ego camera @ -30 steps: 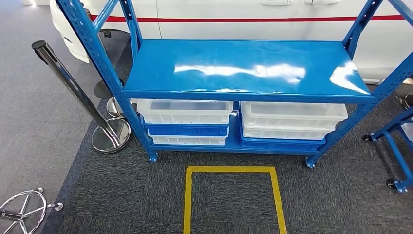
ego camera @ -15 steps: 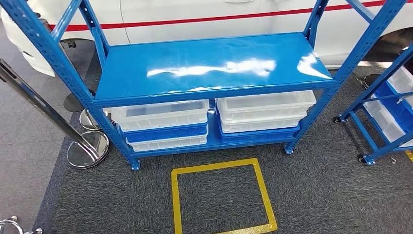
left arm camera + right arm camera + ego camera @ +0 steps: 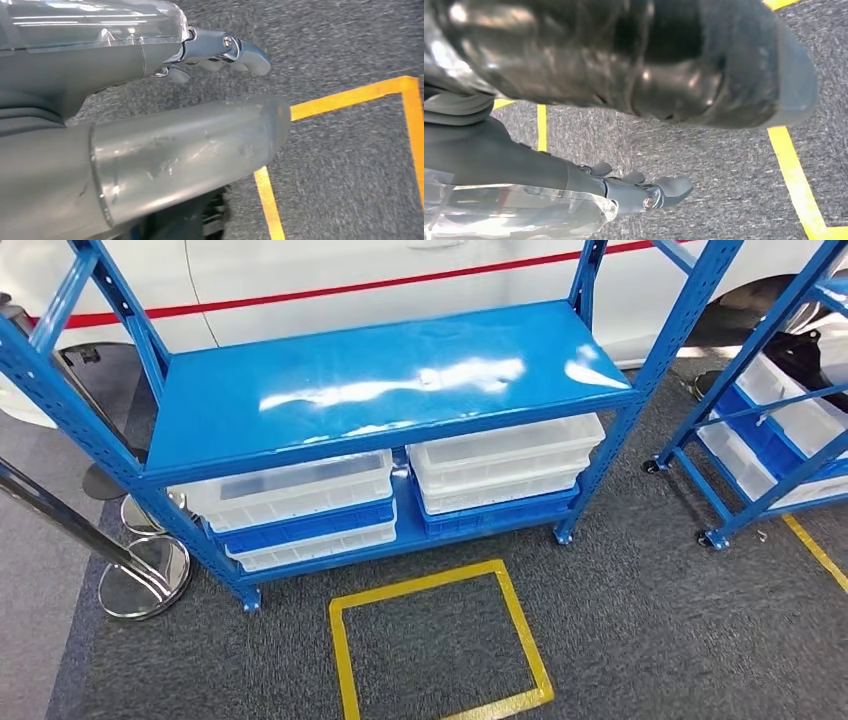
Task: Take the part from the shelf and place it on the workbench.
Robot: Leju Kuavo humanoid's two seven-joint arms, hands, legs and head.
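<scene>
A low blue steel shelf [image 3: 380, 380] stands ahead with a bare shiny top. At the right edge of the head view is a second blue wheeled rack [image 3: 742, 360] holding white and blue bins; a dark thing [image 3: 803, 352] lies on its upper bin, too small to make out. My left hand [image 3: 165, 55] hangs over grey carpet, thumb and fingers [image 3: 240, 52] apart, holding nothing. My right hand [image 3: 624, 192] hangs likewise above the carpet, its fingers [image 3: 671, 187] stretched out with nothing in them.
White and blue bins [image 3: 290, 495] are stacked on the shelf's bottom level. A yellow taped square [image 3: 415, 585] marks the carpet in front. A chrome stanchion base [image 3: 145, 575] stands at the left; a white car [image 3: 300, 265] is parked behind the shelf.
The camera has swung to the right: the whole scene slid left and tilted, the second wheeled rack came further into view, and the chrome wheel at lower left dropped out.
</scene>
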